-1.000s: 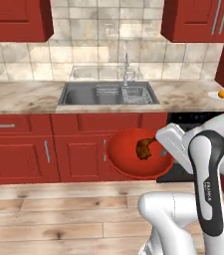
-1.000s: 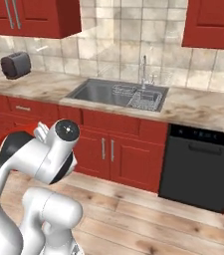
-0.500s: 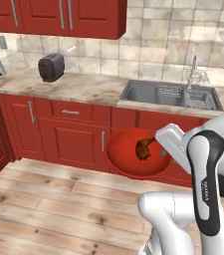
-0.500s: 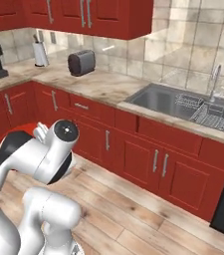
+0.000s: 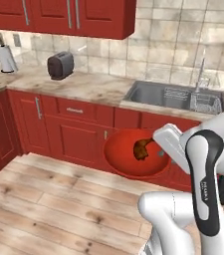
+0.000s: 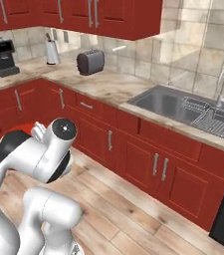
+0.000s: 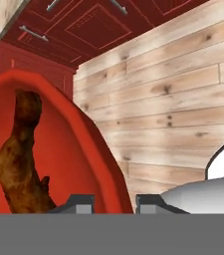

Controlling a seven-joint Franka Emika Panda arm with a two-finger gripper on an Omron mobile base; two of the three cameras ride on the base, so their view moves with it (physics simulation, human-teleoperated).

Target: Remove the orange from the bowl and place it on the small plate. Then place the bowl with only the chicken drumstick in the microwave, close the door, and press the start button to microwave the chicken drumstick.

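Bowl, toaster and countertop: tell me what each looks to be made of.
The bowl looks like glazed ceramic or hard plastic: even glossy red, smooth walls; the look leaves it open. The toaster reads as brushed or dark metal: grey body with a dull sheen. The countertop looks like polished stone, perhaps granite: mottled beige and brown speckling, though the pattern could be laminate.

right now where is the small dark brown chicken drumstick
The small dark brown chicken drumstick lies inside the glossy red round bowl, carried in front of the red lower cabinets below the steel sink, centre of the left base view.
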